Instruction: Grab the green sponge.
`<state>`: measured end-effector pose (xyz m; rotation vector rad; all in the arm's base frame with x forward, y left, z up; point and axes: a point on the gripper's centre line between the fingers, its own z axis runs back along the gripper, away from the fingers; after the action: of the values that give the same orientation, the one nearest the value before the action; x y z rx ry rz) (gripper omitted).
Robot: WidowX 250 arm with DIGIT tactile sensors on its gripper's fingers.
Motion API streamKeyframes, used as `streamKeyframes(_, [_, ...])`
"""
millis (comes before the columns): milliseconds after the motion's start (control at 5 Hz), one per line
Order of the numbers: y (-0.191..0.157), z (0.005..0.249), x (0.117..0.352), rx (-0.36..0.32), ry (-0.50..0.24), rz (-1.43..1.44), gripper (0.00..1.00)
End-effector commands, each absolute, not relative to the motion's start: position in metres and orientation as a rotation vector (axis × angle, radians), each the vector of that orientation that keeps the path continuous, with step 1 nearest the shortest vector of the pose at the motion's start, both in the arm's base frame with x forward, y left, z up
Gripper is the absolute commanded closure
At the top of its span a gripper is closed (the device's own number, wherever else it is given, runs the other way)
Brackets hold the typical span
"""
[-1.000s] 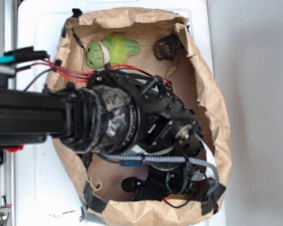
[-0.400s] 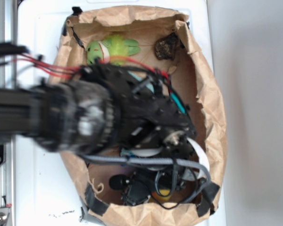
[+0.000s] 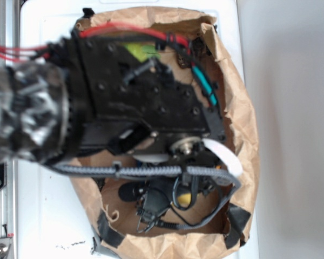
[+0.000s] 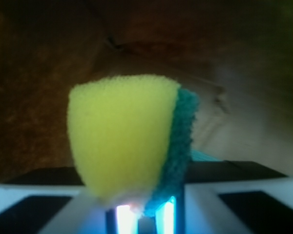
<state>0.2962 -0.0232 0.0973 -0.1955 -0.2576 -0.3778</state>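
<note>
Since one second ago, arm and gripper [image 4: 136, 214] have shifted toward the frame's top, now covering most of the lime-green plush toy [image 3: 140, 52]. In the wrist view, the fingers are pinching the green sponge [image 4: 124, 136] at lower centre, yellow face forward, green scouring layer at right. Brown paper bag [image 3: 240, 116] is surrounding the arm.

paper bag walls [image 3: 243, 124] close around (arm fills opening)
</note>
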Motion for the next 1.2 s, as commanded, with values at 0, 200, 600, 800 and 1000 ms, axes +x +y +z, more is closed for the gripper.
streamKeyframes(0, [-0.007,0.148,0.298,-0.044,-0.292,-0.248,1.0])
streamKeyframes(200, [-0.003,0.164,0.293,0.089,-0.351,-0.152,1.0])
streamKeyframes(600, [-0.004,0.181,0.292,0.083,-0.369,-0.15,1.0])
streamKeyframes(800, [-0.007,0.189,0.292,0.068,-0.353,-0.159,1.0])
streamKeyframes(1000, [-0.009,0.192,0.292,0.051,-0.357,-0.156,1.0])
